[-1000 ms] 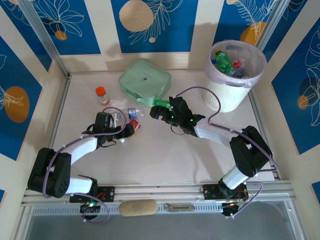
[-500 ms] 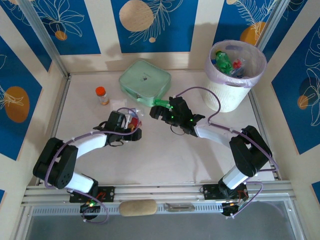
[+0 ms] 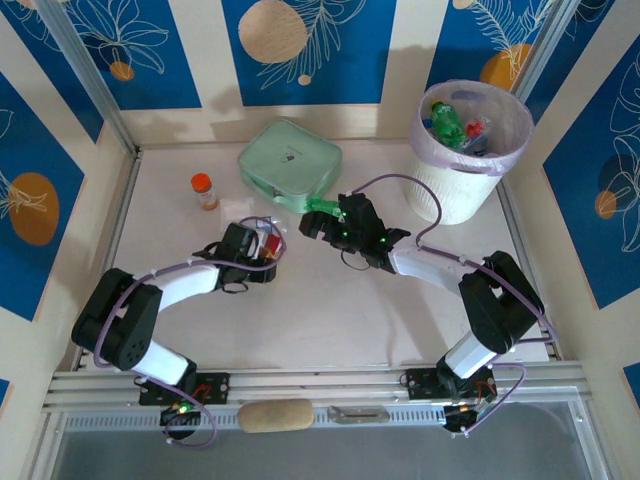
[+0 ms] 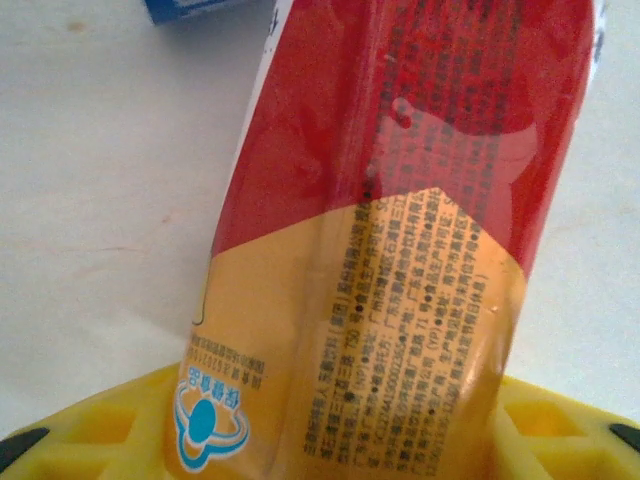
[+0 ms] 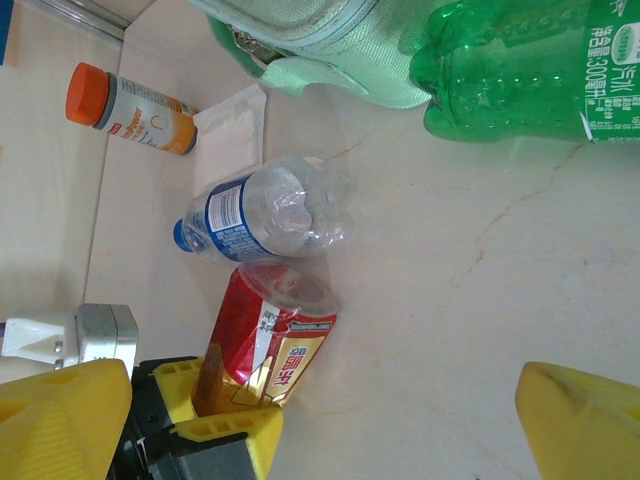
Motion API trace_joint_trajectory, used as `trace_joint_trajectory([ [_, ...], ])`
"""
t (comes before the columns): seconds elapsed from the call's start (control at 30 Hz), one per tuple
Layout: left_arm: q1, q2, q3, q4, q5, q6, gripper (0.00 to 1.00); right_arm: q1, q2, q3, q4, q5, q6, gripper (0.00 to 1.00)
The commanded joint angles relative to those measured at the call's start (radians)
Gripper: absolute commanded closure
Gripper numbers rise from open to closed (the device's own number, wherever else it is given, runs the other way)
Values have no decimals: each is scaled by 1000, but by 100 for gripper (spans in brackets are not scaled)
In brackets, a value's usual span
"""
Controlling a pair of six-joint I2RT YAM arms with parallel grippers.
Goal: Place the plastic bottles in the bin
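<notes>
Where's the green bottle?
The green bottle lies mid-table in the top view, beside the mint-green pouch, just ahead of the right gripper.

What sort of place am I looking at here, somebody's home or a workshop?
Probably a staged robot test booth: two arms bolted to a white table, patterned panels around it, a lined bin and plastic bottles.

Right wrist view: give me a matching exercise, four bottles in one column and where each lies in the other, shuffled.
1. pill bottle
2. green bottle
3. blue-labelled clear bottle
4. red-labelled bottle

A. between the fingers of the left gripper
B. upper left, orange cap
C. beside the mint-green pouch
D. centre, next to the red-labelled bottle

Pairs: 1-B, 2-C, 3-D, 4-A.
</notes>
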Motion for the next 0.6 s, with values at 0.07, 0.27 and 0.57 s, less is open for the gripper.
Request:
trace_joint_trajectory([
  [0.07,-35,-50,-4,68,64,-6,58,-16,10,10,-6,-33,26,1],
  [0.27,-40,-122,-64,251,159,-132,58,-21,35,5,77,-146,33,0],
  [0.57,-45,-108,-81,489,295,-294,58,-14,68,10,178,-234,53,1],
])
